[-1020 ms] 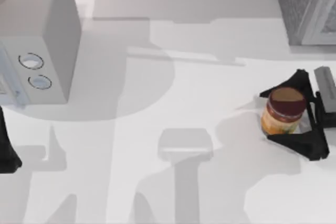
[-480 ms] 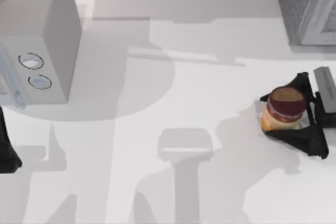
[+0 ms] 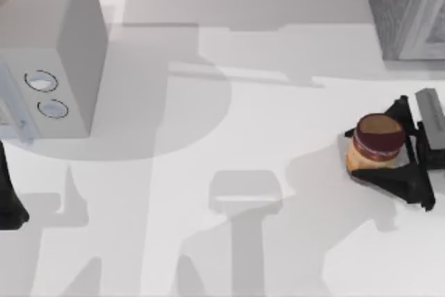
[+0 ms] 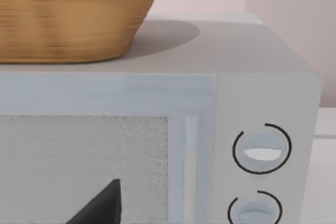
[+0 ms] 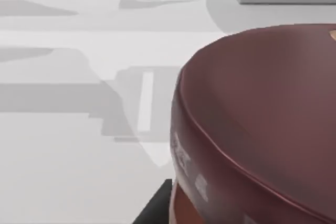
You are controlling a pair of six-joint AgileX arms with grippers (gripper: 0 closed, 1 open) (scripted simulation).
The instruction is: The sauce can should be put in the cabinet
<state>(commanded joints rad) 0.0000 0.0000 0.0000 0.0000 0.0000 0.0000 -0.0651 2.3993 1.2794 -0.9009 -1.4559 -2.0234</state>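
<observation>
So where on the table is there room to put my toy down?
The big bare stretch of the table between the microwave on the left and the sauce can on the right is free. It's crowded at the right edge: the right gripper has its fingers around the can, and the cabinet fills the far right corner.

White table (image 3: 208, 255) under long grey shadows, microwave (image 3: 49, 67) with two dials standing at its left edge, speckled grey cabinet (image 3: 403, 5) at the far right corner, can (image 3: 375, 145) upright near the right edge
</observation>
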